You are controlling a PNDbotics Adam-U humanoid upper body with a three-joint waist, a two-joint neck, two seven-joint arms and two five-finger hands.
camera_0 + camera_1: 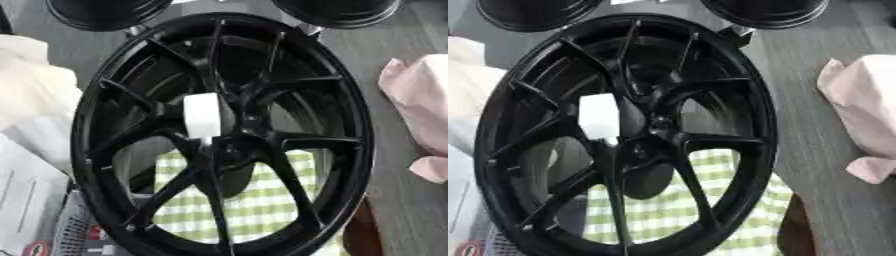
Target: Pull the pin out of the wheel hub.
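— Wheel [223, 135], black and many-spoked, fills the frame, seen from above on a grey table [815, 75]. Where is the pin?

— White block [202, 116] stands at the hub [229, 131], just left of centre, upright among the spokes. That looks to be it.

— And the robot's hands?

— Neither shows in either view, so their state cannot be told, nor how far they are from the pin.

— What lies around?

— Green checked cloth [254, 205] shows through the lower spokes; pink cloth [864, 110] lies to the right; white papers [26, 185] to the left; two dark round objects [105, 11] sit at the far edge.
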